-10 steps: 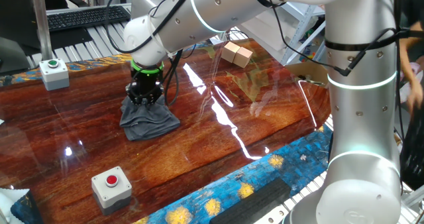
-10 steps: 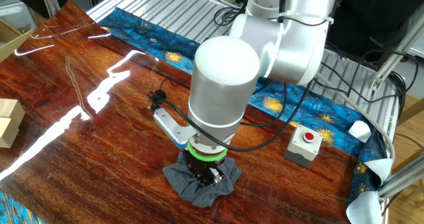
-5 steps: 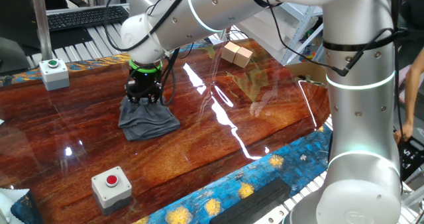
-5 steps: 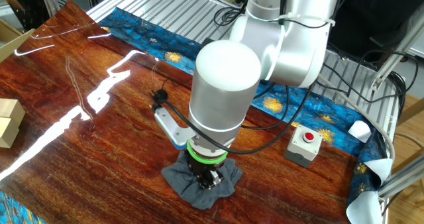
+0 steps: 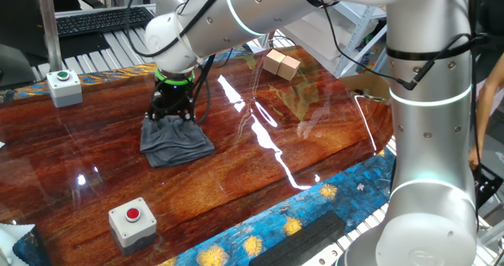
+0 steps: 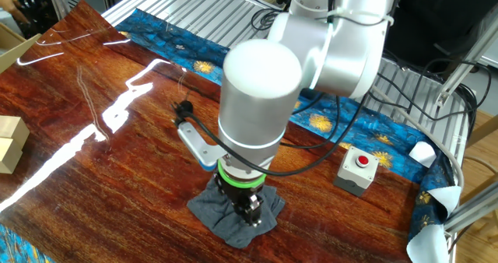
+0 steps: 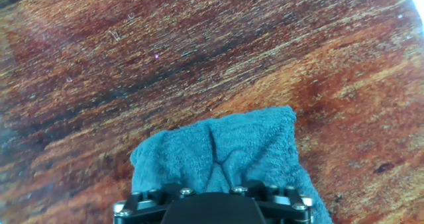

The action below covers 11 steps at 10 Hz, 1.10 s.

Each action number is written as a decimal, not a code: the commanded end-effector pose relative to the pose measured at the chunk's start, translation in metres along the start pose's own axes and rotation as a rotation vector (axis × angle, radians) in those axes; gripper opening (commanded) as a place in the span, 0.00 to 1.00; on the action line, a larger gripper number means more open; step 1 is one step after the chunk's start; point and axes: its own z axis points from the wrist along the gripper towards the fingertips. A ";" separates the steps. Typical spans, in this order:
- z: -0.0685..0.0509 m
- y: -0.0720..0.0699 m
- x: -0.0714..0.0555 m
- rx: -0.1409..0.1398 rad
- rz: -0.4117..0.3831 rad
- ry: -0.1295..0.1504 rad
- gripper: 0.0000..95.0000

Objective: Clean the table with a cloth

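My claw (image 5: 171, 115) is opening to let go of a bunched fold of the cloth (image 5: 175, 142) on the glossy surface (image 5: 315, 132).

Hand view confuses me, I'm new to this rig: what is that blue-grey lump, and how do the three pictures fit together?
That lump is the cloth, seen by a camera on the arm's hand looking down along its fingers. The other two pictures come from fixed cameras on different sides of the table. They show one big white arm whose pincer is down at the bunched cloth on the wood. The pincer is opening to let go of the fabric. Also on the table: a red button box, a green button box and two wooden blocks.
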 end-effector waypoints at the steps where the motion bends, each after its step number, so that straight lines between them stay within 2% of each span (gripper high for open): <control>1: -0.008 -0.001 0.000 0.012 -0.023 0.012 1.00; 2: -0.015 -0.004 0.001 0.025 -0.049 0.020 1.00; 3: -0.021 -0.007 0.001 0.031 -0.067 0.032 0.80; 5: -0.031 -0.019 0.003 0.035 -0.109 0.047 0.80; 9: -0.040 -0.057 -0.003 0.042 -0.231 0.046 0.80; 10: -0.041 -0.070 -0.004 0.042 -0.270 0.044 0.80; 11: -0.041 -0.076 -0.004 0.043 -0.277 0.044 0.80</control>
